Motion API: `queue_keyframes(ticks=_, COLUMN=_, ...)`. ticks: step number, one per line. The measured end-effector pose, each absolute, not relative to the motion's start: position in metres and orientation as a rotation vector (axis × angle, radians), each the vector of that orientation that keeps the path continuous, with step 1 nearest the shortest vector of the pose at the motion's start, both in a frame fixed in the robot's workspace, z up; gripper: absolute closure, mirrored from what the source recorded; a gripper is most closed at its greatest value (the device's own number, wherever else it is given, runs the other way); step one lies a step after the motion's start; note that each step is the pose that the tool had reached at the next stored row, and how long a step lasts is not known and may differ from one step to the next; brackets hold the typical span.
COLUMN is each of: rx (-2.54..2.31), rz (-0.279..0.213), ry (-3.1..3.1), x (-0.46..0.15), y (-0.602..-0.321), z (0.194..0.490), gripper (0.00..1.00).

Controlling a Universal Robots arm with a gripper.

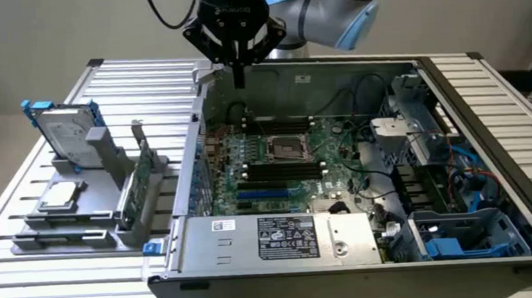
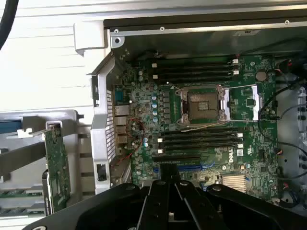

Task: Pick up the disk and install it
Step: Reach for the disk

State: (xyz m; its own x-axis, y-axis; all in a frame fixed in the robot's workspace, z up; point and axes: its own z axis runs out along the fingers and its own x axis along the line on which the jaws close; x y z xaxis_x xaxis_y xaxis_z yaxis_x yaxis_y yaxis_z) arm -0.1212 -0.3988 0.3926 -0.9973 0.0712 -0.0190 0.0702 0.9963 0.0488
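Jaws: You had the arm's black jaws pressed together with nothing between them, hanging tip-down over the motherboard in the open grey metal computer case (image 1: pixel 335 68), toward the exterior view's left.

Disk: The flat silver-grey metal hard drive with a white label and bright blue plastic frame (image 1: pixel 66 133) stood on edge in the grey plastic rack (image 1: pixel 67 220) on the white slatted tabletop (image 1: pixel 34 295). It was outside the case, well apart from the jaws and untouched.

Progress: By this layout, the pick-up was not yet made.

Risk, collision: The jaws hung inward of the case rim, so a low sideways pass toward the rack would likely clip that sheet-metal edge.

Risk, wrong part: A small square silver processor chip (image 1: pixel 59 195) lay flat in the same rack, and a thin green circuit card (image 1: pixel 141 174) stood on edge between the disk and the case. An approach from the case side could strike the card.

Risk, grip: The disk was tall and narrow on its edge, and an off-centre pinch would probably tip it in its slot.

Surroundings: A green motherboard (image 1: pixel 340 151) with an open processor socket (image 2: pixel 200 104) covered the case floor, and a grey power supply box (image 1: pixel 290 236) sat along the near wall.

Obstructions: Red and blue cables (image 1: pixel 462 178) ran loose beside the blue plastic bay (image 1: pixel 448 247) at the exterior view's right and could snag a carried load.
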Motion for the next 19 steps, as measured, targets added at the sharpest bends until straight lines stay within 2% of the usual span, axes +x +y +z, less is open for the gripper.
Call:
queue_keyframes(ticks=11, rx=0.111, rz=0.075, ry=3.119, x=-0.126, y=-0.399, z=0.393, gripper=0.89)
queue_keyframes(ticks=19, rx=0.111, rz=0.075, ry=3.131, x=-0.151, y=-0.399, z=0.392, gripper=0.89)
